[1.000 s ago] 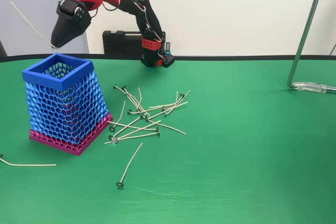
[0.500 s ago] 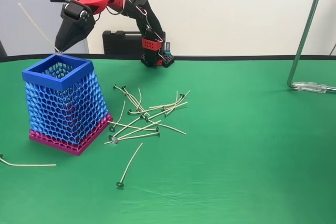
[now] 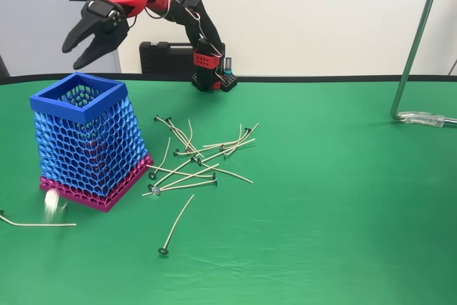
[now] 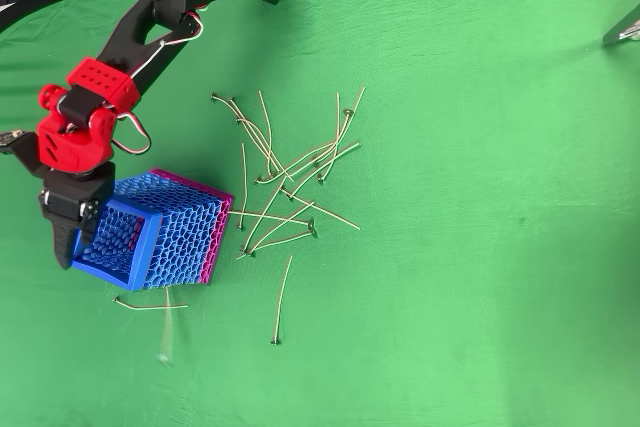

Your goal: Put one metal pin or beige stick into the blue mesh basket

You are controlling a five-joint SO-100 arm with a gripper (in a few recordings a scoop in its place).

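Since half a second ago the gripper has spread apart, upper left; stick blurs outside basket; release missed, regrasp next.

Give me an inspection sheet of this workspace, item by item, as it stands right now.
Surface: green cloth, flat.
Job's things: blue mesh basket upright at the left of the fixed view; a blurred pale stick beside its magenta base, outside the basket, apparently in motion.
Clutter: pile of beige sticks right of the basket; one apart nearer the camera; another at the left edge.
Pincer: pincer open above the basket's rim, holding nothing.
Cables: white wires looped along the red and black arm.
Surroundings: black case behind the arm's base; metal stand at the right; white wall.
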